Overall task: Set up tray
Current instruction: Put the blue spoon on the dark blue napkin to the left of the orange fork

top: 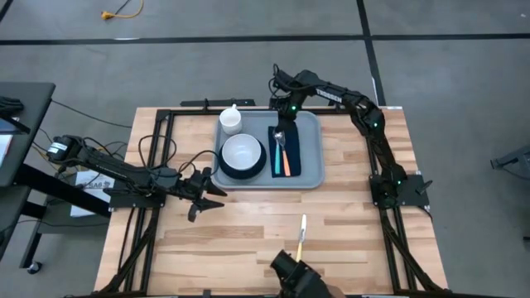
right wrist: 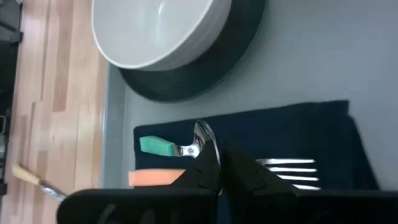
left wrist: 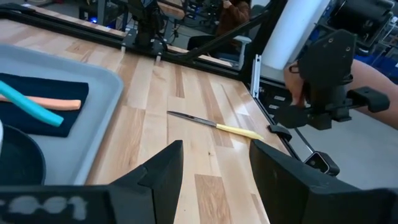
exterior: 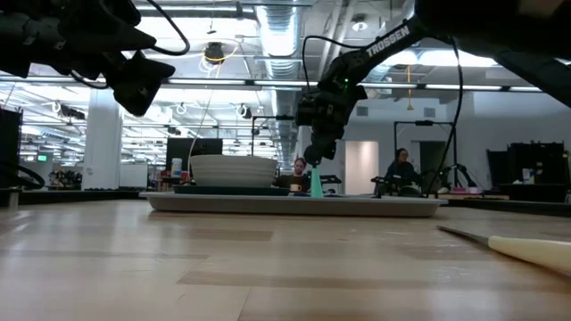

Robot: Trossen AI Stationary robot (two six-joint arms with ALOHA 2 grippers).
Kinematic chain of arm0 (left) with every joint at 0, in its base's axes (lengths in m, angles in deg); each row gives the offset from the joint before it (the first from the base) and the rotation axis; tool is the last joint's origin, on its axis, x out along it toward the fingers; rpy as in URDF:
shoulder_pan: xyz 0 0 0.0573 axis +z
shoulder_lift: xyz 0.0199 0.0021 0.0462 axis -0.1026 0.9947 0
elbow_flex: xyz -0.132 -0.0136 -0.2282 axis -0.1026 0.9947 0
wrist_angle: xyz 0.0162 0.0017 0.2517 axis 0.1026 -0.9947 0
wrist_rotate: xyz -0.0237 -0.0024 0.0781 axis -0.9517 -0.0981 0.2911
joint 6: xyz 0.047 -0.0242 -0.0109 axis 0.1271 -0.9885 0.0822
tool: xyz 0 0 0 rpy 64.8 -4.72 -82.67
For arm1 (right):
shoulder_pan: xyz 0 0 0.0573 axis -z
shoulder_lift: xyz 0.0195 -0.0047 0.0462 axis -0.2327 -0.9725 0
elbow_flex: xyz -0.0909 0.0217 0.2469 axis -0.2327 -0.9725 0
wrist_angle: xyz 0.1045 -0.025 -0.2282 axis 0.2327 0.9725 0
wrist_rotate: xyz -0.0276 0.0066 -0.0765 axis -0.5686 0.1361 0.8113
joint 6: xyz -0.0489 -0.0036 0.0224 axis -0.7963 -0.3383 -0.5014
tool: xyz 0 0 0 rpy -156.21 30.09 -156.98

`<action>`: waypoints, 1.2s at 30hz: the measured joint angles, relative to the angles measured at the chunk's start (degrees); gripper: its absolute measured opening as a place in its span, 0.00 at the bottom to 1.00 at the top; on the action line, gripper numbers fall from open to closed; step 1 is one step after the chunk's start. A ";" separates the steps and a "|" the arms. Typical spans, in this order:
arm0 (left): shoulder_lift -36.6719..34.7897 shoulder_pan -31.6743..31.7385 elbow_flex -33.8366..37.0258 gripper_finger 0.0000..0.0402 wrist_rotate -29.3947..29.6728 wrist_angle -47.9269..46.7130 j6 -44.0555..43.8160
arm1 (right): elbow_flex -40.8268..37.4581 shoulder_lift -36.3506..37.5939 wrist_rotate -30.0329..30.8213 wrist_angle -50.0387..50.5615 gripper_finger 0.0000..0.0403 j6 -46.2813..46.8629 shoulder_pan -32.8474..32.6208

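The pale grey-blue tray (top: 308, 170) lies mid-table. On it are a white bowl (top: 243, 152) on a dark plate (top: 225, 171), a white cup (top: 230, 121) and a black napkin (top: 293, 132). An orange-handled fork (top: 286, 161) lies on the napkin. My right gripper (right wrist: 221, 162) hangs over the tray's far part, shut on a teal-handled spoon (right wrist: 180, 148). My left gripper (left wrist: 214, 168) stands open over bare table left of the tray, with nothing between its fingers. My right gripper pinches the spoon's metal bowl end (right wrist: 203, 135) between its two fingertips, slanting down from the far side. The spoon tilts below the fingers, its teal handle (exterior: 316, 184) pointing down to the napkin. Whether the handle's end touches the napkin I cannot tell.
A knife with a pale yellow handle (top: 302, 230) lies on the bare wood near the front edge, right of my left gripper. Black frame rails (top: 157, 141) run along the table's left, right and far sides. A black gripper-like device is held in a person's hand at the near edge.
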 joint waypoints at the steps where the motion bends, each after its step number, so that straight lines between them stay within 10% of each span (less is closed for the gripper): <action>1: 0.00 -0.02 0.00 0.43 0.21 0.02 0.00 | 0.04 0.06 0.10 -0.33 0.00 -0.08 0.00; 36: 0.00 0.00 0.00 0.43 0.83 -0.35 0.96 | 0.09 0.19 12.53 -4.39 0.08 0.05 -3.54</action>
